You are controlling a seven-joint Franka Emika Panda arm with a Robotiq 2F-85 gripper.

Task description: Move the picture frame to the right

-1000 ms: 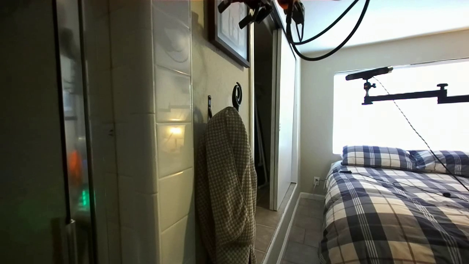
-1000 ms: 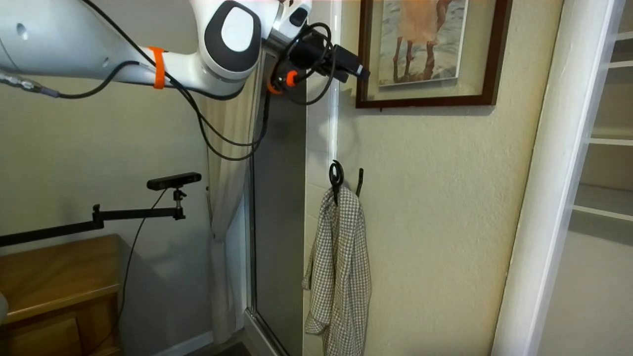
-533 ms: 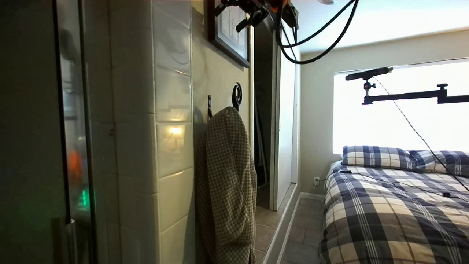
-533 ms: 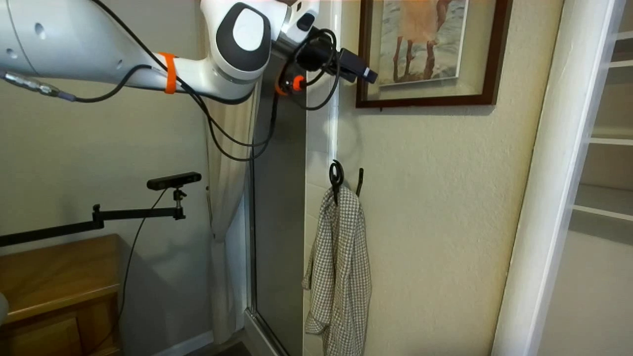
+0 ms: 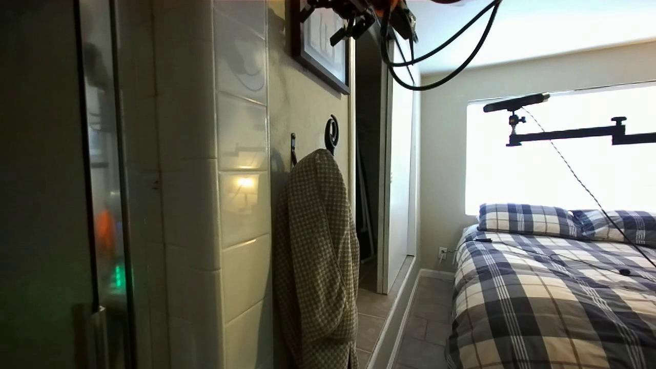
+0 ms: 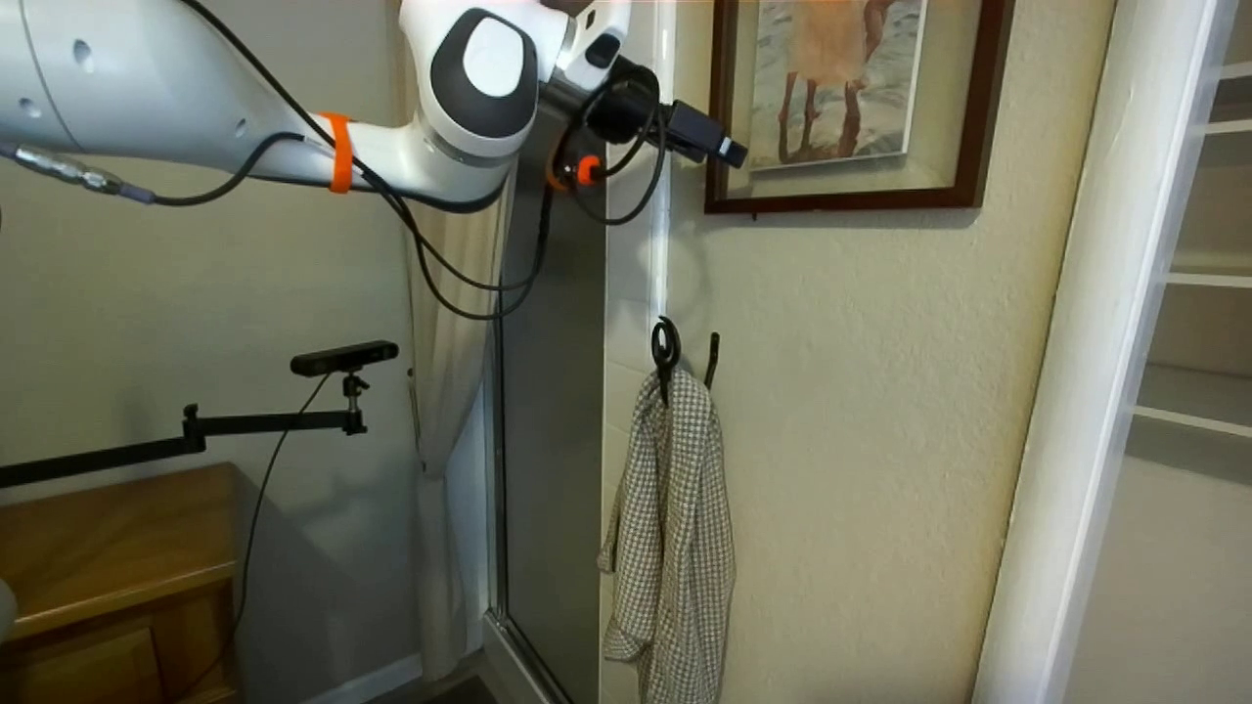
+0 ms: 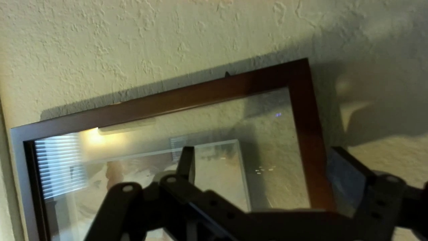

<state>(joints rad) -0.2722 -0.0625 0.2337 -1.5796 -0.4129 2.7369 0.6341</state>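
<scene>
The picture frame hangs on the wall, with dark brown wood around glass and a picture inside. It shows in both exterior views (image 5: 324, 75) (image 6: 851, 201), its top cut off, and in the wrist view (image 7: 167, 103). My gripper (image 7: 264, 152) is open in the wrist view. One finger is over the glass; the other is just outside the frame's side rail, so the rail lies between them. Contact cannot be told. In an exterior view the gripper (image 6: 732, 152) is at the frame's left side; it also shows in front of the frame in an exterior view (image 5: 321, 26).
A checked cloth (image 6: 675, 528) hangs from a black wall hook (image 6: 665, 344) below the frame. White tiles (image 5: 243, 205) and a shower door (image 6: 558, 391) are beside it. A white door jamb (image 6: 1086, 391) stands to its right. A camera on a black arm (image 6: 274, 424) is lower left.
Over the last second my arm and gripper have moved slightly right, towards the frame in an exterior view. In the last half second they have barely moved. The frame looks unmoved.
</scene>
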